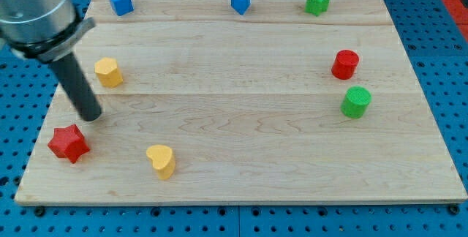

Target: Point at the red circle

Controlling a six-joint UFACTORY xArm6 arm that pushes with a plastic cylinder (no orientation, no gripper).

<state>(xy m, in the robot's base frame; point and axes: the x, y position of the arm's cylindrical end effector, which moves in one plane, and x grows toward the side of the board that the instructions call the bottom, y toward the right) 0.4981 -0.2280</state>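
tip [91, 115] of my gripperless rod sits above red star [69, 143], far from red circle [345, 64].

Nothing to read here: no lettering, labels, brands, numbers or signs show on any surface in view.

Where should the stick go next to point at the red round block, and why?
Probably a slide toward the view's right. My tip sits near the board's left edge, just above the red star and below the yellow block. The red circle is far across on the right side, just above the green circle. The wood between looks free of blocks.
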